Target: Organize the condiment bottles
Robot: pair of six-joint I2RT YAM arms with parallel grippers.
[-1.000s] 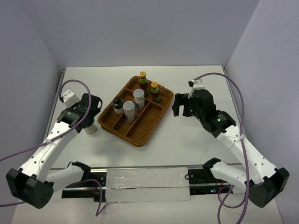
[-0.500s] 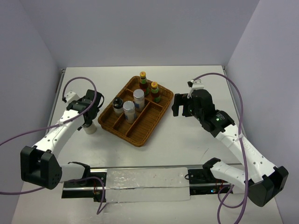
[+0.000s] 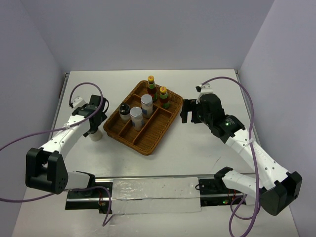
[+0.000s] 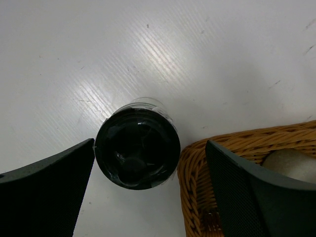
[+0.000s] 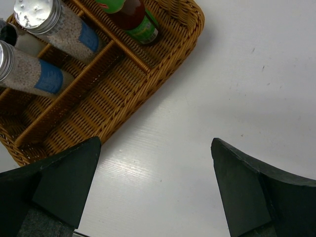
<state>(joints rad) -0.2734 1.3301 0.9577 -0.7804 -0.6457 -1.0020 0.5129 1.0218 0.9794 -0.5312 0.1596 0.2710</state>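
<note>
A pale cream bottle with a black cap (image 3: 95,135) stands on the table just left of the brown wicker tray (image 3: 148,144). My left gripper (image 3: 92,124) is over it, open. In the left wrist view the black cap (image 4: 137,148) sits between the fingers, close to the left finger (image 4: 49,190), with the tray's rim (image 4: 197,168) inside the right one. In the tray stand the second cream bottle (image 3: 124,111), two silver-lidded shakers (image 3: 146,104) (image 3: 136,117) and two red sauce bottles (image 3: 151,85) (image 3: 163,97). My right gripper (image 3: 189,112) is open and empty, right of the tray.
In the right wrist view the open gripper (image 5: 155,143) hangs above bare white table beside the tray's corner (image 5: 190,19). The tray's near-right slot (image 3: 157,127) holds nothing. Purple cables loop off both arms. Grey walls close the table's back and sides.
My left gripper has come down over the cream bottle on the table. My right gripper has hardly moved. The bottles have not moved.
</note>
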